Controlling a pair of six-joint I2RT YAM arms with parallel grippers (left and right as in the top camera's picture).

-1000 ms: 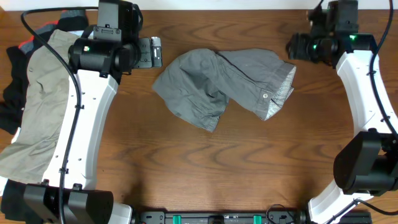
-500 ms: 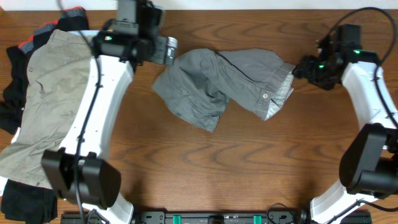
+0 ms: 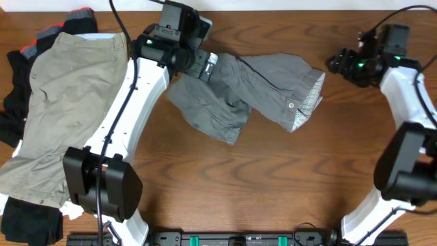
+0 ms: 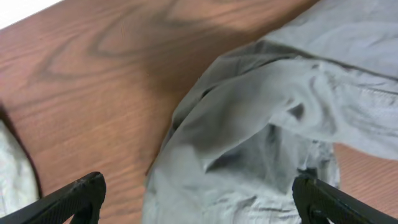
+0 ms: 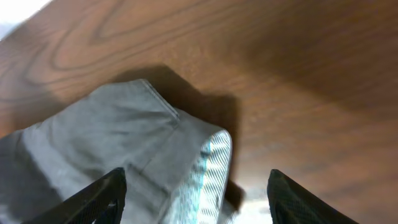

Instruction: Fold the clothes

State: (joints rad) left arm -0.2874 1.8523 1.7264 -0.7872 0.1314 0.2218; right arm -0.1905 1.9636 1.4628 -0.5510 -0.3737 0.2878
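Wooden table (image 3: 273, 171) with dark grain carries crumpled grey shorts (image 3: 239, 96).

I saw bright, even light from above; the grey shorts (image 3: 246, 92) cast soft shadows, and both wrist views were blurry.

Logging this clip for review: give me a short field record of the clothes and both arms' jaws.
centre garment: grey shorts, crumpled, unfolded, pale waistband lining showing at right
left pile: khaki shorts over black pieces and a red-banded piece
left gripper: jaws open, over the shorts' left edge, holding nothing
right gripper: jaws open, near the waistband corner, holding nothing
folding: not yet started
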